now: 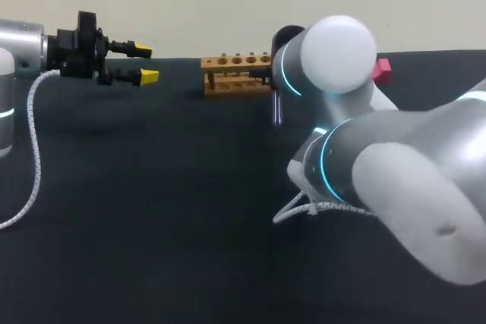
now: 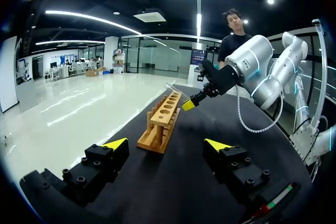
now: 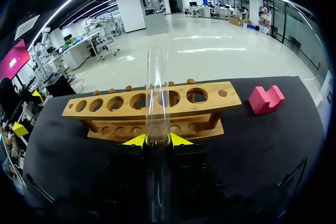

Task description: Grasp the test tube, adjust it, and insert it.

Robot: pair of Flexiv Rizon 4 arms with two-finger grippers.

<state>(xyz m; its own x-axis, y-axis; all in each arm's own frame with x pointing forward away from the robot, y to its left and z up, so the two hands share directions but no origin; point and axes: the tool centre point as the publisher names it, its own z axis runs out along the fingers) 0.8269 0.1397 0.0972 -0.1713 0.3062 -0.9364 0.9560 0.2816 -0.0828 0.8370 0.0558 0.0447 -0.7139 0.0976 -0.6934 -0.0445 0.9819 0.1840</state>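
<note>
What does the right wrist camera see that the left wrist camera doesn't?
Only the right wrist view shows the pink block beside the wooden rack, and the test tube up close, gripped in the right claw. Only the left wrist view shows the open left claw up close and the right arm from outside. Both show the wooden rack on the black table.

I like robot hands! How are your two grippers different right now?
The left gripper is open and empty; the right gripper is shut on the test tube. The left gripper sits farther from the wooden rack; the right gripper is close to it. Both have yellow tips.
</note>
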